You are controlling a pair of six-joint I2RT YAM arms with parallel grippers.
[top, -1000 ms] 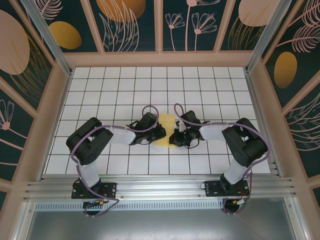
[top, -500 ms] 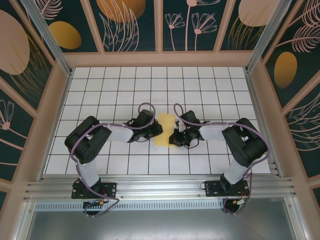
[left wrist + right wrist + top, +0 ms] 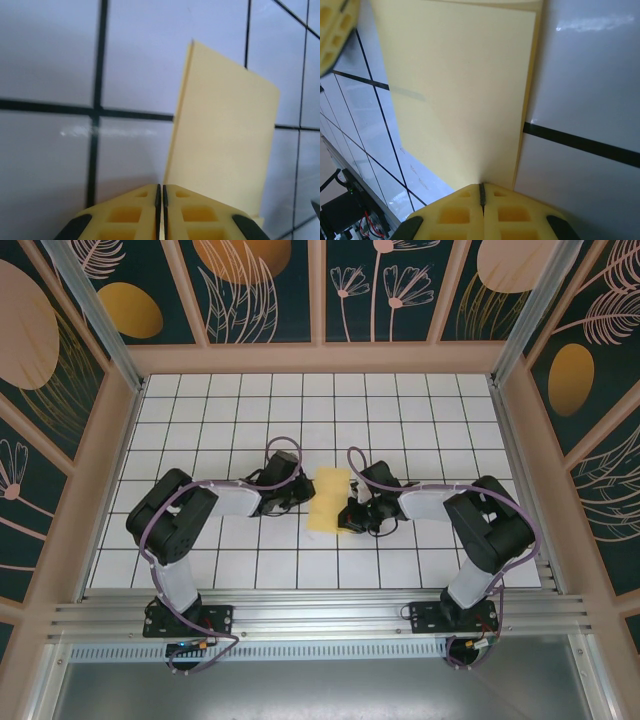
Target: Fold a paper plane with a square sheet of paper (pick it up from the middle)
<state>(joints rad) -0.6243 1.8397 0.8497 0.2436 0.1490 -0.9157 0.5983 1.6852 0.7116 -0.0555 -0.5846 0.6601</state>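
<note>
- Left gripper (image 3: 160,189): jaws slightly open, tips at the left edge of the folded yellow sheet of paper (image 3: 331,497)
- Sheet sits mid-table (image 3: 200,430) on the white grid, between both grippers
- Right gripper (image 3: 481,186): jaws closed tight against the sheet's right edge

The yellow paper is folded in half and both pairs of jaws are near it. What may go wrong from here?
The jaws of the right gripper seem to pinch the folded pale-yellow sheet of paper only at one edge; a pull could tear or crumple it. Its two layers look slightly offset along an edge, so later folds may come out crooked.
</note>
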